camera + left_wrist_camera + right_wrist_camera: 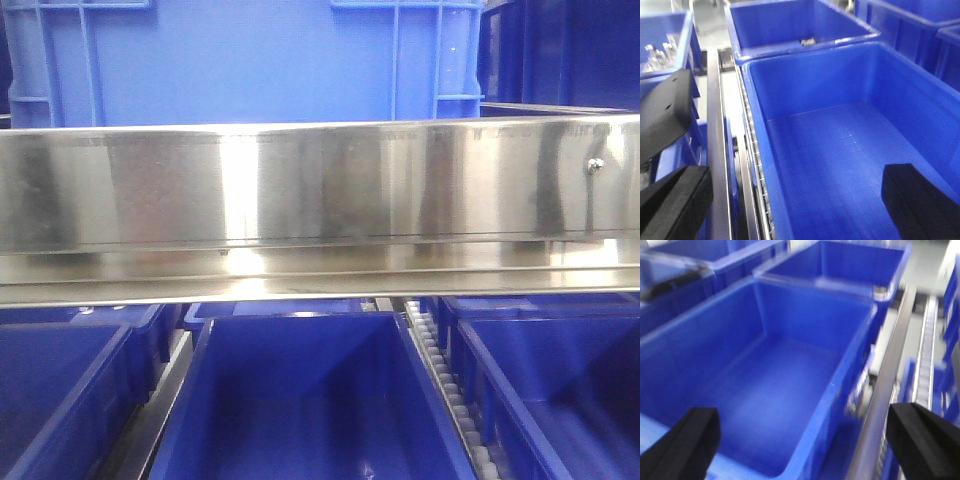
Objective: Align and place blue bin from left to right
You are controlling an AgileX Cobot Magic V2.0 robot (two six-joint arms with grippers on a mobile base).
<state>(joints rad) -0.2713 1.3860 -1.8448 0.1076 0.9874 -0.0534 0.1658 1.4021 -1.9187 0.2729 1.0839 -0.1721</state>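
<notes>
Royal-blue tubs (300, 400) sit below both wrists, left gripper (795, 195) and right gripper (807, 440) each spread wide and empty; past the steel rail (320, 190) the blue bin (240, 60) fills the front view's upper left, long side across the frame, neither arm evidently nearer.

Legible text, labels, brands, numbers, signs: none.
Surfaces seen: light sky-blue ribbed plastic crate (240, 60); brushed stainless-steel rail (320, 200); royal-blue smooth-walled plastic tubs (805, 90).
Note: faint moulded marks (850, 139) on one tub floor, too small to read.
</notes>
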